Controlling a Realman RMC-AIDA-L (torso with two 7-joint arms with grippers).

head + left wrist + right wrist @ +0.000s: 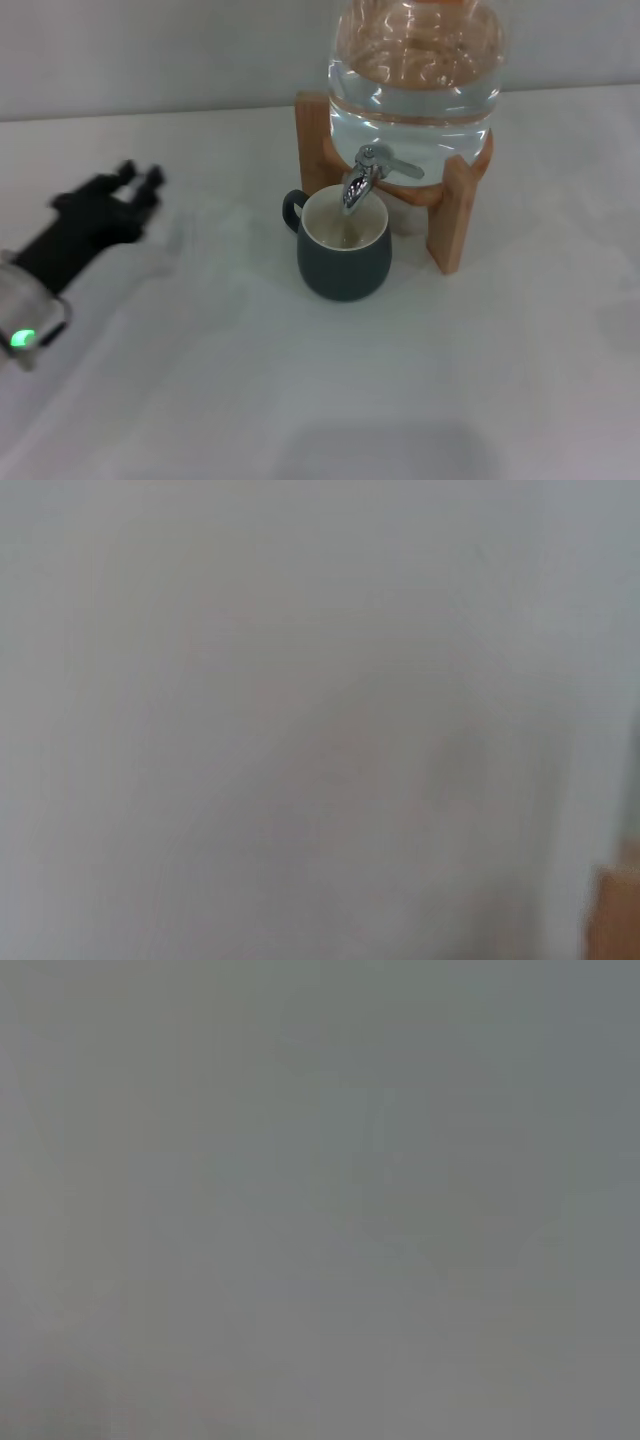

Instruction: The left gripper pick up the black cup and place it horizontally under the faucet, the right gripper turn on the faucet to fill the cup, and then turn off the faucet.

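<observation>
— Cup (pixel 343 262) placement first: where does it stand relative to the left pincer (pixel 140 178)?

— Well apart from it. The black cup sits upright on the white worktop (pixel 300 400), off to the pincer's right as the head view shows it, directly under the faucet (pixel 362 180). Its loop handle points back toward the pincer's side, and the cream inside is visible from above.

— And the left pincer itself?

— It hovers low over the worktop at the robot's left, holding nothing. Its two black fingertips stand slightly apart with a gap between them, so it reads as open. The white arm behind it shows a green light (pixel 20 338).

— What lies beyond the cup, farther from the pincer?

— The clear water jar (pixel 415 75), resting in a wooden stand (pixel 455 210). The chrome faucet juts from the jar's front, its spout angled down over the cup's mouth and its flat lever sticking out to the side away from the pincer. Whether water is running cannot be told.

— The right pincer?

— It appears in no view. The right wrist view shows only a plain grey field. The left wrist view shows pale surface with a sliver of wood at one corner.
</observation>
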